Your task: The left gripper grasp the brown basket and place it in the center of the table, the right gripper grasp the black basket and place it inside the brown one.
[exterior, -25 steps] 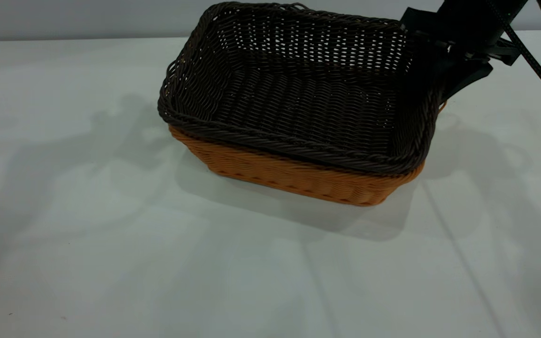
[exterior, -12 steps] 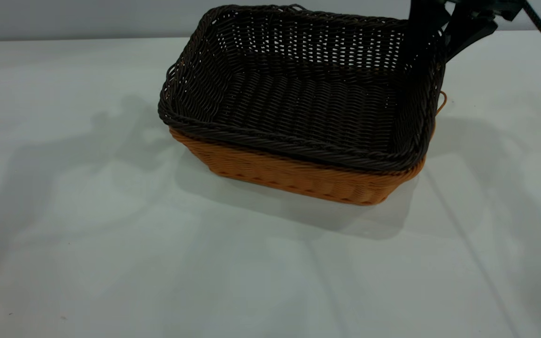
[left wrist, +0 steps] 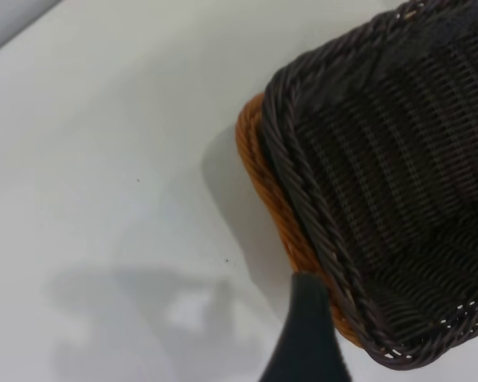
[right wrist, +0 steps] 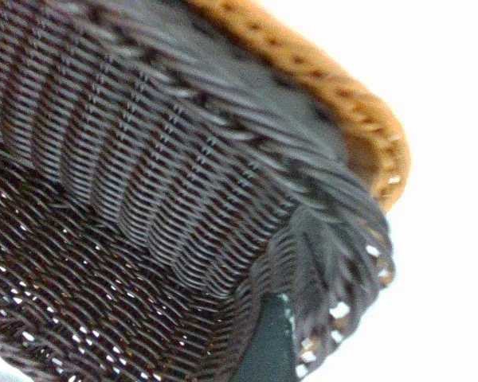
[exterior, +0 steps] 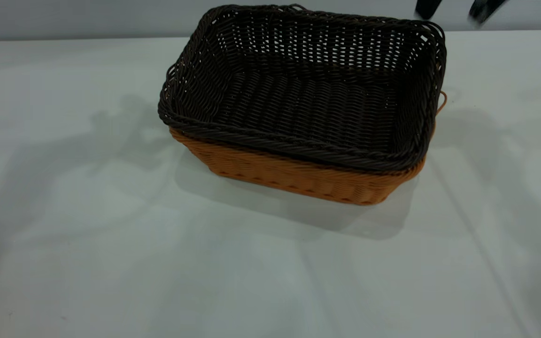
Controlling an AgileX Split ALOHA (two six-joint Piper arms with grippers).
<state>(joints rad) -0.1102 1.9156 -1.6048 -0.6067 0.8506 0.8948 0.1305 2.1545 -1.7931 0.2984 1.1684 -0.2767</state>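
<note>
The right gripper [exterior: 458, 8] has let go, fingers spread, and risen above the black basket [exterior: 308, 98]. That basket now sits nested in the brown basket [exterior: 298, 176] below, so the task looks done.

Nested black basket [exterior: 308, 94], open table [exterior: 87, 234] around
</note>
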